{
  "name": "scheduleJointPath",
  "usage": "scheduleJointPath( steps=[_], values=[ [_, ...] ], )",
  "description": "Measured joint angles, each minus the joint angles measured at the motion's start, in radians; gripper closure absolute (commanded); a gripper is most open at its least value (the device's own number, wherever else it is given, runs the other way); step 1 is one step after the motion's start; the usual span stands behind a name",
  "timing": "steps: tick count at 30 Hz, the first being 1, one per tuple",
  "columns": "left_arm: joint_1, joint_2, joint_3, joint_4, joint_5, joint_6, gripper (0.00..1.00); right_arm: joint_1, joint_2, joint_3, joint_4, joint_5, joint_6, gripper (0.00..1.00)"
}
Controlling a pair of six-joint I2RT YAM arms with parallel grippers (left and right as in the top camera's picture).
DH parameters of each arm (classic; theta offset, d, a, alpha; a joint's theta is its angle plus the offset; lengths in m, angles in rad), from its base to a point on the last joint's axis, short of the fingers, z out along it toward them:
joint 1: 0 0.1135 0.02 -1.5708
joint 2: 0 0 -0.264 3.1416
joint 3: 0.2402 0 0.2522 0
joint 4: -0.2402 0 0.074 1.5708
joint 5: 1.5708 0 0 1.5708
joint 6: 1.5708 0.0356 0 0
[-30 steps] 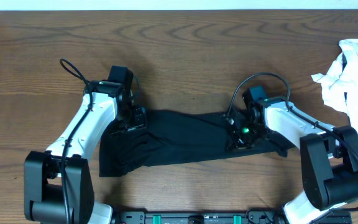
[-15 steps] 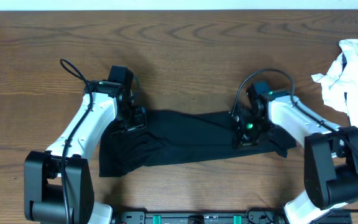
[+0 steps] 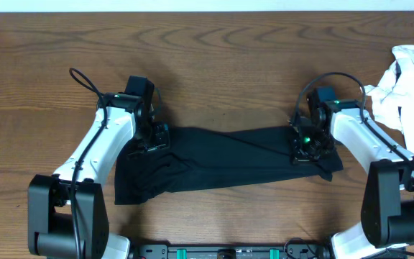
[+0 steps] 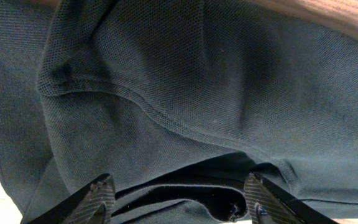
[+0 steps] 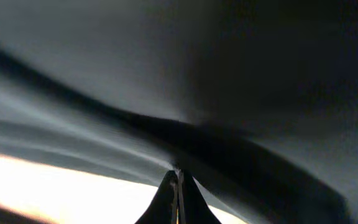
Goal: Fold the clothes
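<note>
Overhead, my left claw (image 3: 152,138) stands wide open over the left end of the black T-shirt (image 3: 221,155), which lies bunched in a long band across the middle of the wooden table (image 3: 214,57). My right claw (image 3: 306,147) is shut and empty over the shirt's right end. A crumpled white garment (image 3: 408,79) sits at the far right edge, well apart.

The shirt (image 4: 185,93) was matt black cloth (a fine pitted knit up close). The table (image 3: 214,57) was brown wood, grained and smooth.
</note>
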Motion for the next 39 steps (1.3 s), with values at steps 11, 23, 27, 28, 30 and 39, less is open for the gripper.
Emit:
scheduleJointPath(
  steps=[11,23,27,28,30,39],
  values=[
    [0.0,0.0,0.0,0.0,0.0,0.0,0.32,-0.063,0.0,-0.069,0.0,0.097,0.075,0.99],
    [-0.005,-0.042,0.099,-0.058,0.064,0.0,0.5,-0.085,-0.031,0.146,-0.002,-0.052,0.059,0.99],
    [-0.048,-0.085,0.108,-0.046,0.104,0.0,0.5,-0.085,-0.032,0.133,0.049,-0.046,0.053,0.99],
    [-0.062,-0.085,0.108,-0.039,0.109,0.0,0.5,-0.085,-0.032,0.124,0.065,-0.045,0.051,0.99],
    [-0.104,-0.082,0.104,-0.008,0.117,-0.001,0.5,-0.085,-0.032,0.09,0.111,-0.043,0.044,0.99],
    [-0.249,-0.001,0.082,0.047,0.084,-0.053,0.5,-0.085,-0.032,-0.024,0.253,-0.042,0.035,0.99]
  ],
)
